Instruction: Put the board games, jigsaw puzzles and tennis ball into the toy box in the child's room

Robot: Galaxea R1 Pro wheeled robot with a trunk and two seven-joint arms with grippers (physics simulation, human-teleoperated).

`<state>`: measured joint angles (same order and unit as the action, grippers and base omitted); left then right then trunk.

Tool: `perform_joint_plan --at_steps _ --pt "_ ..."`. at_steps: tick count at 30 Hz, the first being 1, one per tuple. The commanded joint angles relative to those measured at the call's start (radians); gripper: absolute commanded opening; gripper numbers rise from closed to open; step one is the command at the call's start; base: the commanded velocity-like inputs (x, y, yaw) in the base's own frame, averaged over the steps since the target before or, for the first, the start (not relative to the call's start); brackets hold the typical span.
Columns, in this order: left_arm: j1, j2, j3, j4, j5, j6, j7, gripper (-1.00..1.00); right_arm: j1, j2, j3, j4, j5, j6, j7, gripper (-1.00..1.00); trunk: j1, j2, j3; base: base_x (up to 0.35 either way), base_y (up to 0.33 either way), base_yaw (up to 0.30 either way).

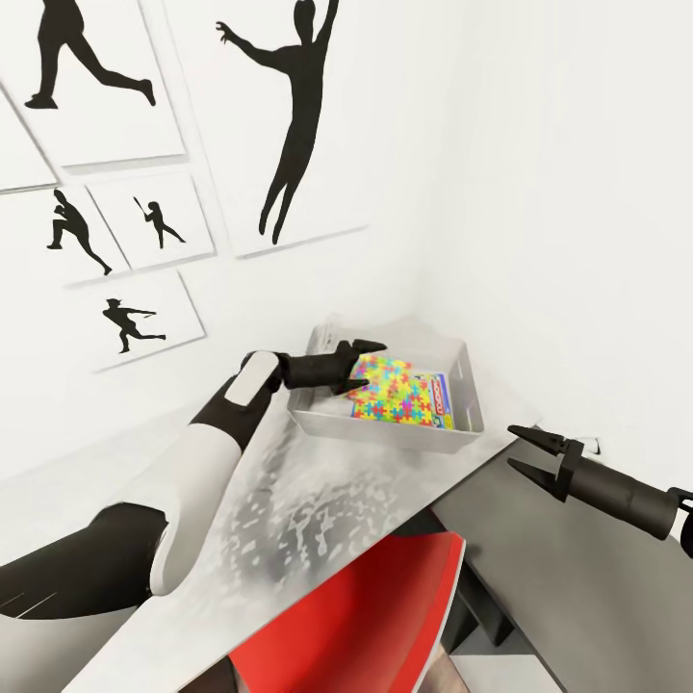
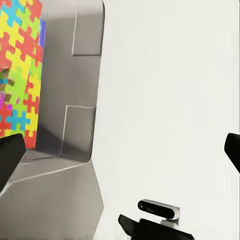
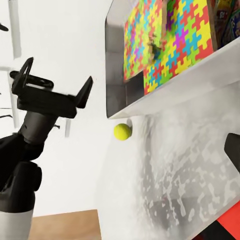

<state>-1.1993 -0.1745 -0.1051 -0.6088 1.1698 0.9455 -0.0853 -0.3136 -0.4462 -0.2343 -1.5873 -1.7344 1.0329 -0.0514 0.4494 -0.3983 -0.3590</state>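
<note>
The left gripper [image 1: 364,364] reaches forward over the near-left rim of the toy box [image 1: 385,423], its two fingers spread with nothing between them; the forearm runs level from a bent elbow, black wrist into white sleeve, low over the table [image 1: 289,520]. Just under the fingertips lie the puzzles [image 1: 395,390], two coloured sheets overlapping inside the box; beyond them, against the box's right wall, a blue board game [image 1: 445,395] shows its edge. The box sits at the table's far corner, close to both walls.

The right gripper [image 1: 529,450] hangs out to the right, clear of the box and beyond the table's edge, over the lower dark grey section [image 1: 558,577]; its fingers are parted and empty; the arm stretches nearly straight.

In the right wrist view the ball [image 3: 122,131] rests on the table, touching or just beside the box's outer corner, near the left gripper [image 3: 55,85]. A red chair [image 1: 375,606] stands below the table's near edge.
</note>
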Motion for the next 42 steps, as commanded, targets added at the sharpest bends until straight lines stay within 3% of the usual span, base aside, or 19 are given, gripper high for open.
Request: perform_joint_plan --at_steps 1,4,8,16,20,24,42 --pt "-0.001 0.000 0.000 -0.014 0.010 0.017 -0.009 1.00 -0.001 0.000 -0.001 0.000 -0.005 0.003 -0.005 1.00 0.001 -0.002 -0.002 0.000 0.000 0.000" --pt "0.001 0.000 0.000 -0.053 0.092 0.042 -0.007 1.00 -0.001 0.000 0.000 0.000 -0.005 0.003 -0.006 1.00 0.001 -0.002 -0.002 0.000 0.000 0.000" --pt "0.003 0.000 -0.001 -0.077 0.131 0.053 -0.007 1.00 -0.001 0.000 0.003 0.000 -0.005 0.003 -0.005 1.00 0.001 -0.002 -0.002 0.000 0.000 0.000" --pt "0.013 0.000 -0.003 -0.092 0.137 0.055 -0.013 1.00 -0.001 0.000 0.002 0.000 -0.004 0.003 -0.005 1.00 0.001 -0.002 -0.002 0.000 0.000 0.000" --pt "0.078 0.000 -0.005 -0.210 0.137 0.053 -0.017 1.00 -0.001 0.000 0.000 0.001 -0.003 0.003 -0.002 1.00 0.001 -0.002 -0.002 0.000 0.000 0.000" --pt "0.103 0.000 -0.007 -0.274 0.137 0.053 -0.017 1.00 -0.001 0.000 0.001 0.001 -0.002 0.003 -0.005 1.00 0.001 -0.002 -0.002 -0.046 0.126 0.000" --pt "0.124 0.000 -0.010 -0.298 0.137 0.052 -0.016 1.00 -0.001 0.000 0.002 0.001 -0.002 0.001 -0.007 1.00 0.001 -0.002 -0.001 -0.099 0.081 0.005"
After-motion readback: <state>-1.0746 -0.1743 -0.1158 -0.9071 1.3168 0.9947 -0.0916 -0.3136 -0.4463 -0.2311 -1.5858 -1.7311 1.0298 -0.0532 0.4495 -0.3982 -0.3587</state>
